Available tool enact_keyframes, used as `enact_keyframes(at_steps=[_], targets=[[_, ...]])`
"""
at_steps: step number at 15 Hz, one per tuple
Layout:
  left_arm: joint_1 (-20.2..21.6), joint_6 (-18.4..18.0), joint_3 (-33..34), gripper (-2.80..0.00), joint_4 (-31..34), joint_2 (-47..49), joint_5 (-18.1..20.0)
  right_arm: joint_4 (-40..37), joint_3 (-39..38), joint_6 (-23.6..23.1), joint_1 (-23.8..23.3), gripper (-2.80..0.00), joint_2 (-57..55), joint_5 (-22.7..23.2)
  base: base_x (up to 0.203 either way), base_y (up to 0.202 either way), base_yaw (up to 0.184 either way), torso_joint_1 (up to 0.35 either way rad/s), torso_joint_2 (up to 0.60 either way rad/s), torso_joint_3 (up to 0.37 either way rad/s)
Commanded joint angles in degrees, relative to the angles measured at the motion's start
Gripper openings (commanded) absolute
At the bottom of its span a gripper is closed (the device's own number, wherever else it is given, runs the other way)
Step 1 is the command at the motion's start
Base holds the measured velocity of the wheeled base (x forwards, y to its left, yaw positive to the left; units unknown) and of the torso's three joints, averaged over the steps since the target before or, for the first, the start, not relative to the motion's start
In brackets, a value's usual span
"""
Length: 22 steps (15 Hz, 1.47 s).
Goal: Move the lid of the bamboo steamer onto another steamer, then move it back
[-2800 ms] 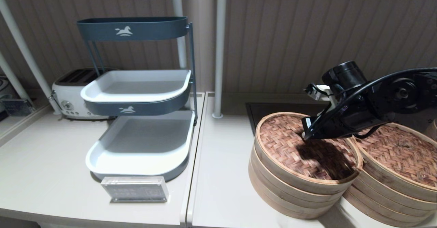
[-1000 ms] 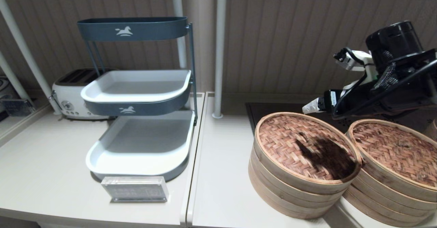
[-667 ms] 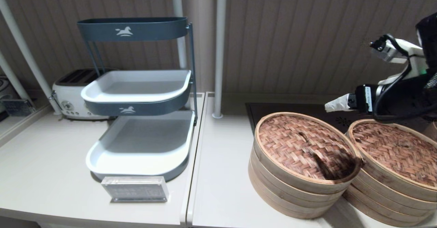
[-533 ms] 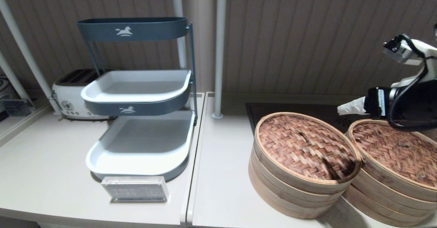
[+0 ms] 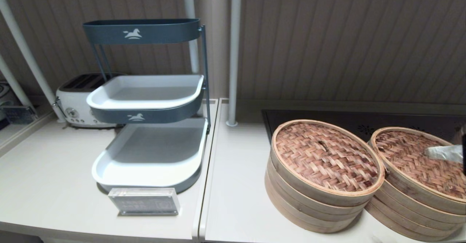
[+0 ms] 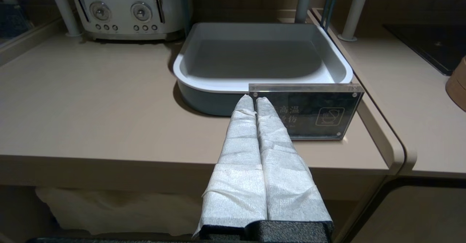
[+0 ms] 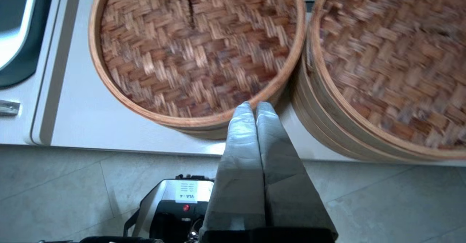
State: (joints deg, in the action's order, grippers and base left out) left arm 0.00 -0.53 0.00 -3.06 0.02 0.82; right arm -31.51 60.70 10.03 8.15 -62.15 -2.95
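The bamboo steamer lid (image 5: pixel 326 157), reddish-brown weave with a dark slit near its centre, lies flat on the left stack of bamboo rings; it also shows in the right wrist view (image 7: pixel 196 46). Touching it on the right is another steamer (image 5: pixel 407 206), which carries its own duller lid (image 5: pixel 415 159) with a centre knot. My right gripper (image 5: pixel 426 152) is shut and holds nothing. It hangs at the head view's right edge above that duller lid, and its tips (image 7: pixel 255 106) point toward the gap between the two stacks. My left gripper (image 6: pixel 255 99) is shut and parked low before the counter's front edge.
A three-tier grey-blue rack with white trays (image 5: pixel 147 152) stands at the left, a white toaster (image 5: pixel 74 101) behind it and an acrylic sign (image 5: pixel 144 201) in front. Behind the steamers are a dark hob (image 5: pixel 316 115) and a white pole (image 5: pixel 233 54).
My right arm has lifted off the slit lid and drawn back to the right, nearly out of the head view. The lid stays on the left stack. Its shadow is gone.
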Motion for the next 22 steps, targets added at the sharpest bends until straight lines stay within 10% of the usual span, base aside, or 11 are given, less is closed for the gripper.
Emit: enact_keyframes(at_steps=[1,22], targets=[[0.0,0.0,1.6,-2.80,-0.1,-0.2,0.0,-0.2,-4.4,0.0,-1.3,-2.80,6.9,-0.1,0.000,0.000,0.000,0.000,0.00,0.000],[0.0,0.0,1.6,-2.80,0.0,-0.2,0.1,5.5,-49.2,-10.4,-7.6,-2.80,57.3,-0.5,0.000,0.000,0.000,0.000,0.00,0.000]])
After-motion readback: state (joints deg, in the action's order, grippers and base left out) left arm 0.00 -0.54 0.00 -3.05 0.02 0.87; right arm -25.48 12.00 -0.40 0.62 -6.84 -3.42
